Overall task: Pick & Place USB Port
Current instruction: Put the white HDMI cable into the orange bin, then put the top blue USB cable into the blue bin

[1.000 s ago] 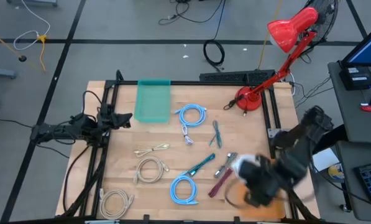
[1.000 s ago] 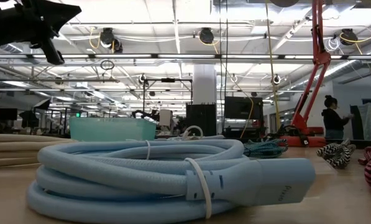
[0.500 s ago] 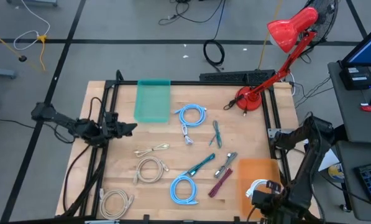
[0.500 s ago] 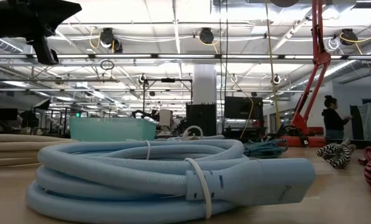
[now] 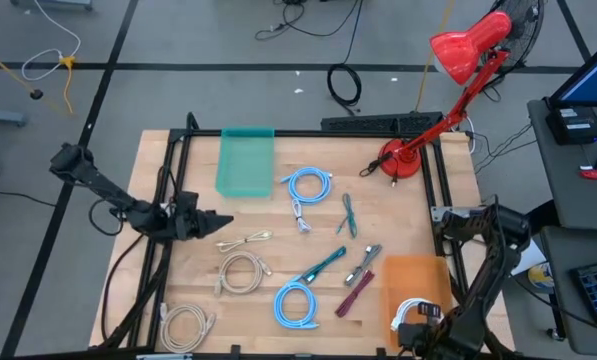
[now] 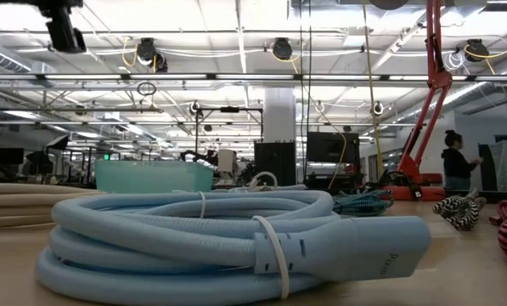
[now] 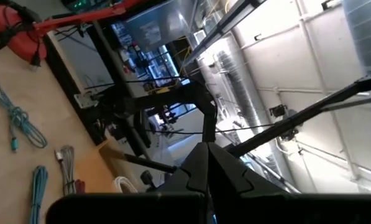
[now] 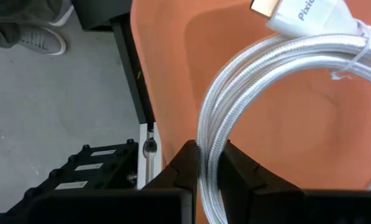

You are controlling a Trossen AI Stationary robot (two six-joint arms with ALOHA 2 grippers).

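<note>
1. Two arms are at the wooden table [image 5: 278, 250]; places below are given relative to the orange tray [image 5: 415, 275], which sits at the table's near right corner.

2. A coiled white cable [image 8: 235, 130] is held by the right gripper [image 8: 204, 163] directly over the orange tray. In the right wrist view the two dark fingers are closed on several strands of the coil, and the connector end [image 8: 297, 18] hangs free above the tray floor. In the high view the white cable [image 5: 410, 312] shows at the tray's near edge.

3. Judgement: the cable is carried by several strands so that the coil hangs clear and can be released into the tray. The tray appears to be the collection place, so this pick-and-place cycle looks nearly complete; release is not yet made.

4. The left gripper [image 5: 218, 218] is raised far across the table from the tray, above the far-left side, next to a beige coiled cable [image 5: 244, 241]. In the left wrist view its fingers meet at a point with no object between them, so it is recorded as closed and empty.

5. Several cables lie on the table away from the tray: blue coils [image 5: 308, 184], a teal cable [image 5: 323, 265] and a maroon one [image 5: 356, 294] just beside the tray. These are judged to be awaiting sorting.

6. Risk noted: the loose coil may catch on the tray rim at release.
</note>
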